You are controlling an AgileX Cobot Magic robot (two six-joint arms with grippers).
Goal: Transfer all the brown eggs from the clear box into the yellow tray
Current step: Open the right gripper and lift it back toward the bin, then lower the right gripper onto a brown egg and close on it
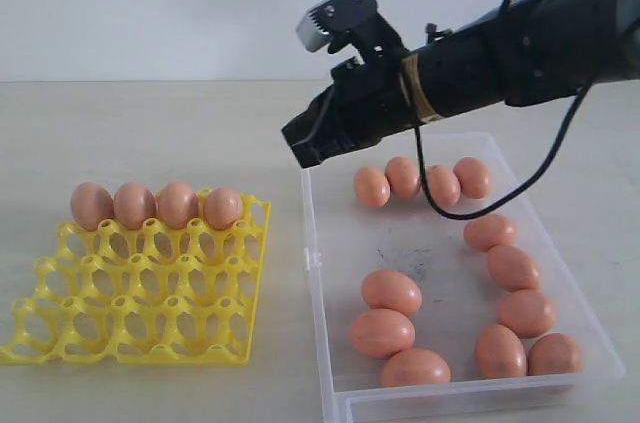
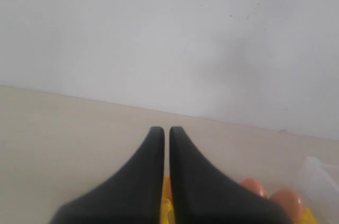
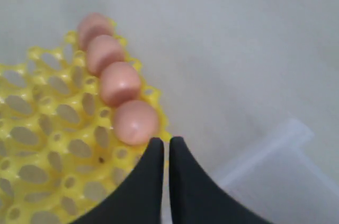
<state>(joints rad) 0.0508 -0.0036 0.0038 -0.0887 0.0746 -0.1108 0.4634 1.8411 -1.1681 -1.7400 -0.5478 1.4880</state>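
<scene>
Right wrist view shows the right arm's fingers (image 3: 158,150) pressed together on nothing, poised over the gap between the yellow tray (image 3: 50,126) and the clear box (image 3: 280,139). Drifting left and low, they could knock the nearest of the brown eggs (image 3: 135,122) out of its cup. Dropping into the box without spreading first, they would shove an egg rather than pick it up, or clip the wall. The left arm's fingers (image 2: 158,136) are closed and empty too. On the table (image 1: 150,133), the tray at left carries four eggs in its far row, other cups bare. The box at right holds twelve, loose on its floor.
</scene>
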